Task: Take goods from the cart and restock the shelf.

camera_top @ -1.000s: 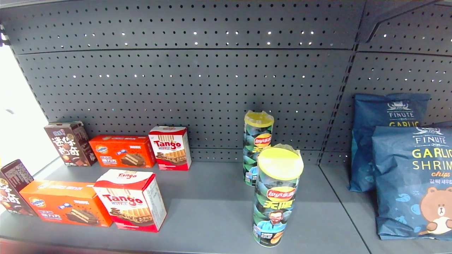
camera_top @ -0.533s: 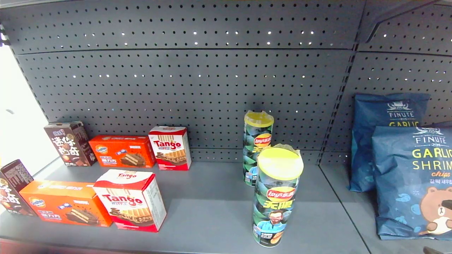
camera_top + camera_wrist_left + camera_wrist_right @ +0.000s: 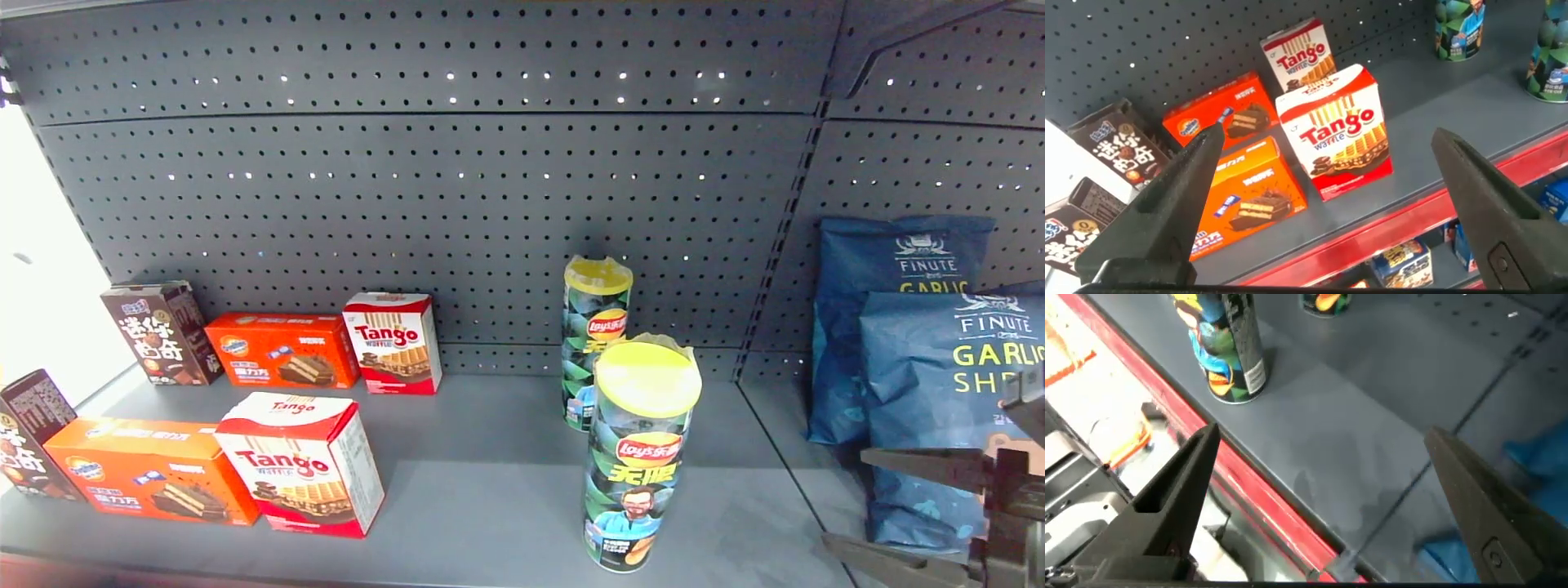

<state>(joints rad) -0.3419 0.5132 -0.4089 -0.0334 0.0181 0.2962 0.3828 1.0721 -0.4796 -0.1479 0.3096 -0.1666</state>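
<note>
A dark grey metal shelf [image 3: 490,482] with a perforated back panel stands part-stocked. Two blue crinkled snack bags [image 3: 922,384] lean one behind the other at its right end. Two tall green chip cans with yellow lids stand in file at the middle, the front can [image 3: 641,457] close to the edge and the rear can [image 3: 596,343] by the back panel. At the left sit paired rows of red-and-white wafer boxes [image 3: 306,465], flat orange cake boxes [image 3: 155,478] and dark brown biscuit boxes [image 3: 163,331]. The right gripper [image 3: 898,513] hangs at the shelf's front right, just before the nearer blue bag, its fingers spread wide and holding nothing. The left gripper [image 3: 1327,137] hovers off the front of the left end, above the front wafer box, likewise splayed and empty. With no goods in either, the step in hand looks to be the right one's reach toward the blue bags. Done well, that means steering the right arm in toward the bags and wide of the front can, which is tall, narrow and likely to topple at a nudge. The bare stretch between the cans and the boxes looks the easiest spot to fill.
</note>
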